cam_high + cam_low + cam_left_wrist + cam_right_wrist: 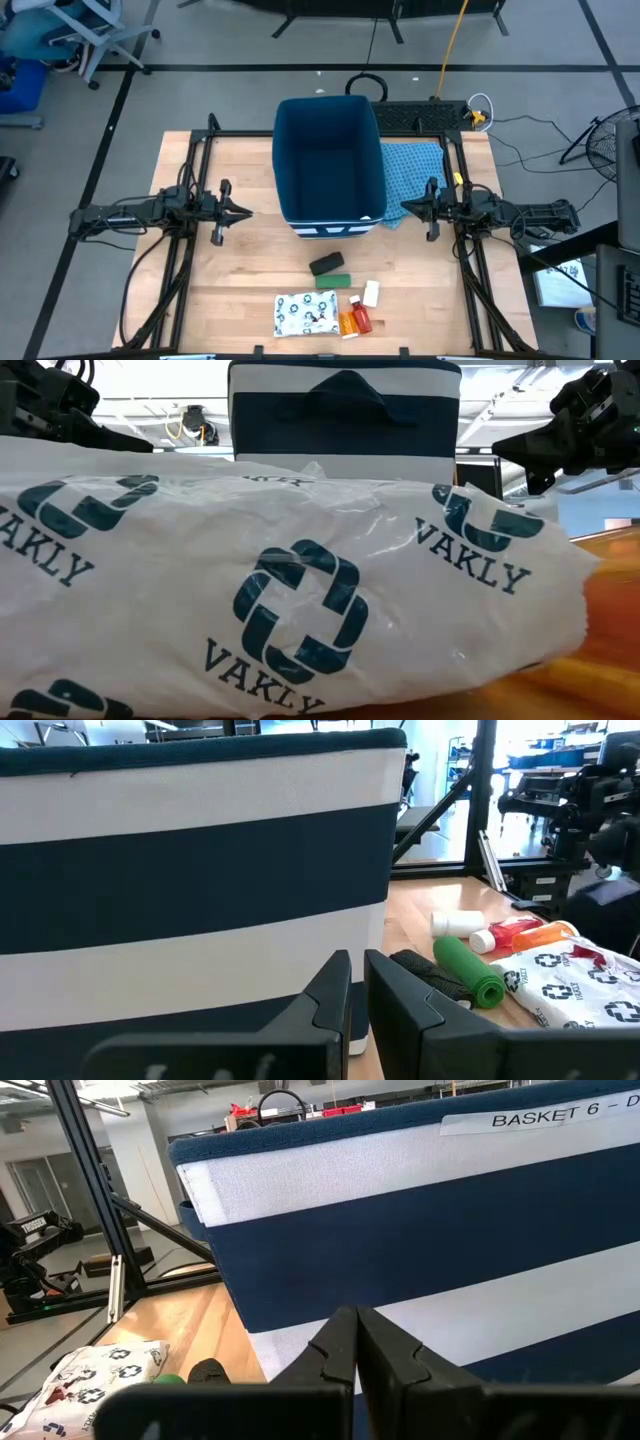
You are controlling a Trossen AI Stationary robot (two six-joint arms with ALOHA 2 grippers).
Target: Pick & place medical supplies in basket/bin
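Across the middle of the frame, seen from above, the dark blue bin [330,165] stood empty on the tabletop [240,270], a light blue cloth [412,168] lying against its right side. Every supply waited in a cluster at lower centre: the black oblong piece [327,264] nearest the bin, the green roll [331,281] just below it, the small white bottle [371,293] to the right, the orange bottle [347,324] and red bottle [360,317] side by side, and the white patterned packet [306,314] at their left. The left pincer [242,211] hung at centre left, clenched on nothing but for a narrow slit; the right pincer [407,208] at centre right was clamped tight and empty. Both hung level with the bin's flanks, well apart from the supplies.

Trouble looked likeliest in the crowding. The little bottles lay touching, so a grasp at one could roll its neighbour off. The soft packet might sag or slip from a narrow pinch. With the bin's tall wall so close to each arm, a careless swing could shove it or snag the cloth.
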